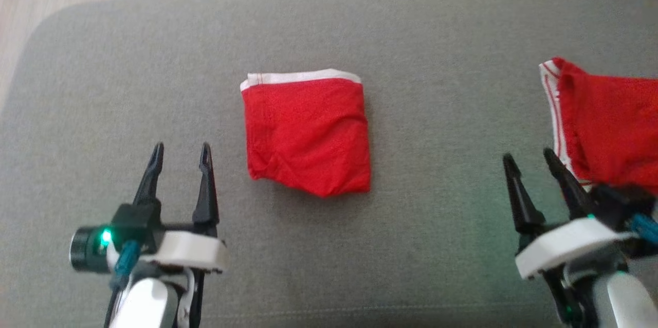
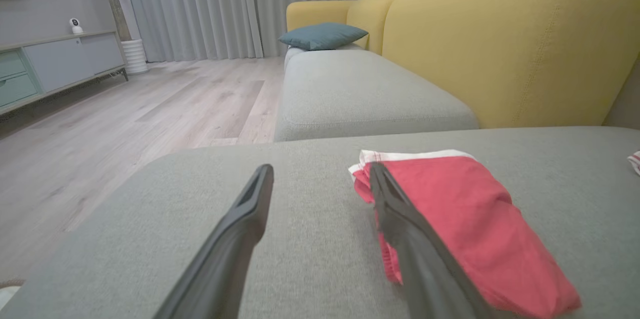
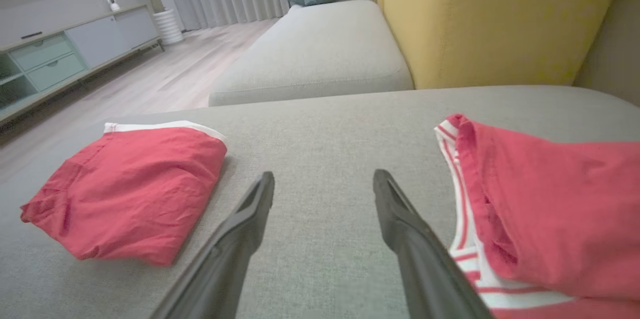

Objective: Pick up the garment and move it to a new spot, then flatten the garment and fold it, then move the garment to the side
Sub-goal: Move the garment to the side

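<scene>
Two released, empty claws: my left claw (image 1: 182, 149) sits nearer the folded red garment (image 1: 308, 132), which lies mid-cushion on the sofa (image 1: 411, 24), at two o'clock from it and ten o'clock from my right claw (image 1: 529, 158).

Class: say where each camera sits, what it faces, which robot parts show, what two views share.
Head view: above, facing down at folded red cloth garment on grey fabric sofa seat; both jaws show.
Left wrist view: low, facing across seat toward yellow sofa back; left jaws.
Right wrist view: low, facing likewise; right jaws.
Wrist views share teal cushion.
</scene>
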Tool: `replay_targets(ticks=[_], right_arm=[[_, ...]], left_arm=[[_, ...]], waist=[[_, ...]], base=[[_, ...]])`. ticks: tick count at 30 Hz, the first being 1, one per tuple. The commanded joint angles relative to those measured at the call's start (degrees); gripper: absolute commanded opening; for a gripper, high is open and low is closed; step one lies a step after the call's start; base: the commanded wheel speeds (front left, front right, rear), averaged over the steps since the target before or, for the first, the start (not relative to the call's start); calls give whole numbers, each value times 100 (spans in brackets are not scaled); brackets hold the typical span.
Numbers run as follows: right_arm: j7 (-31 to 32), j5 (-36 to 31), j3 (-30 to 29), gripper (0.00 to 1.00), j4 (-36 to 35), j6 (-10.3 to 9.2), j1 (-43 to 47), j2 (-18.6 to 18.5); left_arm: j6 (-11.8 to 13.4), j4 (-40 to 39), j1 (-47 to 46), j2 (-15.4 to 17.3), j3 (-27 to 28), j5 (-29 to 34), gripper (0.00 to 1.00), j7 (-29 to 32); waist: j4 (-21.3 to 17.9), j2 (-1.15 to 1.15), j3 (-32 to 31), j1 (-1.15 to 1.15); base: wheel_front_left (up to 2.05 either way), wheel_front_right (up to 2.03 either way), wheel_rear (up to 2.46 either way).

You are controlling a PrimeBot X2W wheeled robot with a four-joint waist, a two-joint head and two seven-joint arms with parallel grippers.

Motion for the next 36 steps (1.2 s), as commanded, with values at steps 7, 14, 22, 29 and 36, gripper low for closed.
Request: replay_targets(ticks=[7,14,22,29,36], right_arm=[[19,236,659,100,564,20,-1140,-243],[188,519,1415,100,1801,20,-2205,-252],[724,872,1832,100,2849,20,-2914,-128],[1365,1052,2137,0,3303,20,-3201,-90],[1083,999,2338,0,3067,20,-3125,-250]], left_arm=[[-14,-256,-643,-29,90,130,100,-106],[-37,-331,-945,-225,14,212,100,-135],[-88,-389,-969,-357,25,264,100,-137],[-124,-384,-952,-407,95,317,100,-137],[-165,-407,-900,-408,172,385,100,-138]], waist=[[501,0,569,0],[1014,0,900,0],[1233,0,996,0],[1195,0,994,0],[875,0,913,0]], base=[[0,0,0],[0,0,0],[0,0,0],[0,0,0],[0,0,0]])
